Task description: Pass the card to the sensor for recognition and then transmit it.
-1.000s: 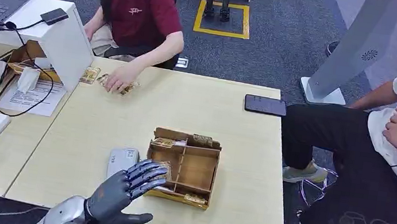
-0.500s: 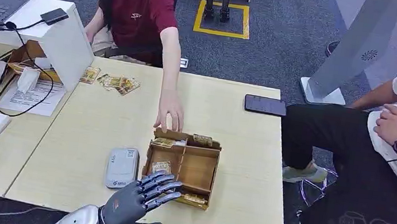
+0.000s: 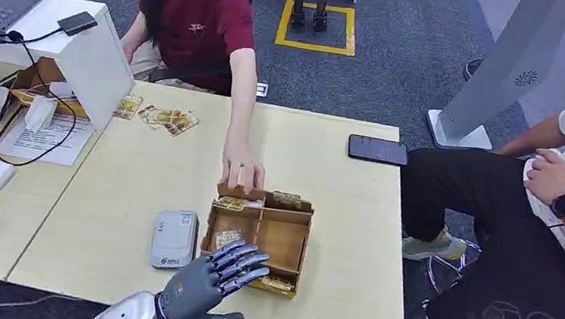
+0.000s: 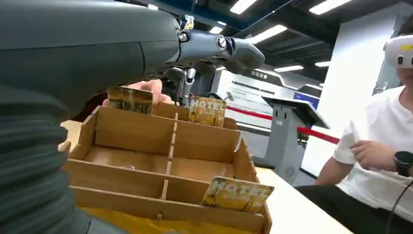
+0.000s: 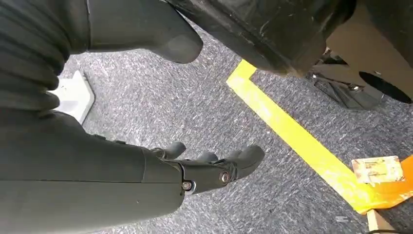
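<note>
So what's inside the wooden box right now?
The wooden box holds cards standing along its far and near walls. The left hand hovers over the near-left compartments, covering part of them; a person's hand touches the far edge.

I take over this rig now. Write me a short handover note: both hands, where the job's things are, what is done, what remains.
Left robot hand: open, holding nothing, fingers spread above the near edge of the wooden card box.
Right robot hand: hangs over the carpet, fingers nearly straight, holding nothing.
Cards: hotel cards stand in the box slots; more cards lie loose at the table's far side.
Sensor: grey reader lies flat beside the box.
A person's hand rests on the box's far wall.
Done: nothing visible. Left: pick a card, present it to the reader, hand it over.
</note>
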